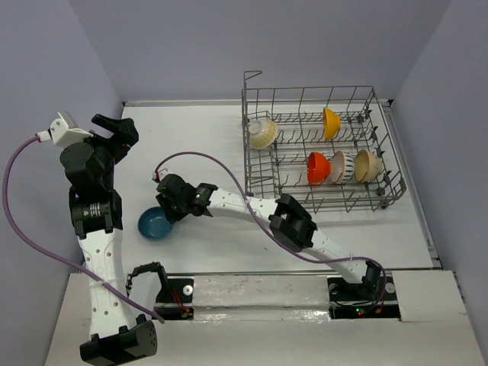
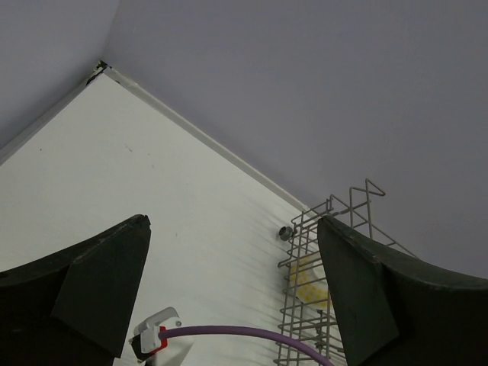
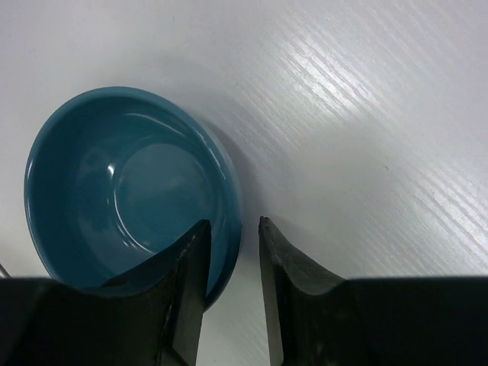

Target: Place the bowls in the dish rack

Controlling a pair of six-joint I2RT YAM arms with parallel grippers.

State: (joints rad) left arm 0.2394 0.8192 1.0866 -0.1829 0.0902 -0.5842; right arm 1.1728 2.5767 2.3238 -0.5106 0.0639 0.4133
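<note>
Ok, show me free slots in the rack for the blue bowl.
Free: lower row between the left wall of the dish rack and the orange-red bowl; upper row between the flower-pattern bowl and the yellow bowl. Crowded: lower right, orange-red, white bowl and tan bowl packed together.

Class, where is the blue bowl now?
Top view: the blue bowl sits on the table left of the dish rack, rim between the fingers of the right gripper.
</note>
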